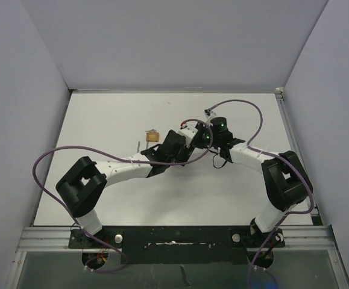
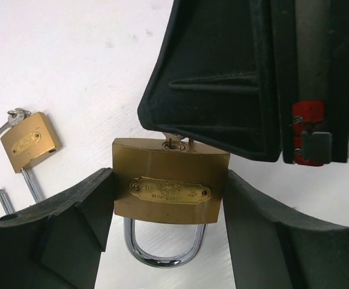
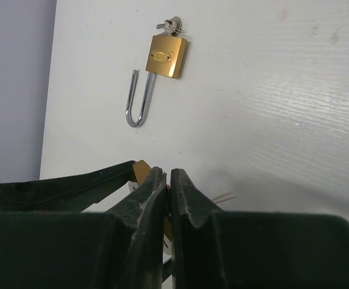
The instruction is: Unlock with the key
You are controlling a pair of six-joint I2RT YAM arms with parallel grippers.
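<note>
Both arms fold inward and meet over the middle of the white worktop [image 1: 102, 120]. The left gripper [image 2: 168, 195] clamps the narrow sides of a brass padlock [image 2: 169, 180], whose rounded steel shackle [image 2: 162, 250] points toward the wrist. The right gripper [image 3: 167, 180] is pinched on the key [image 2: 174, 143] at the padlock's keyway. A second brass padlock [image 3: 167, 56] lies nearby to the left with its shackle open. Smooth worktop extends to the walls.

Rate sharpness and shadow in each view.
Left wrist: the held padlock is sharp, its key shaded under the right fingers. Right wrist: those fingers are dark and blurred, the open padlock crisp. Top external: even light, open padlock tiny.
</note>
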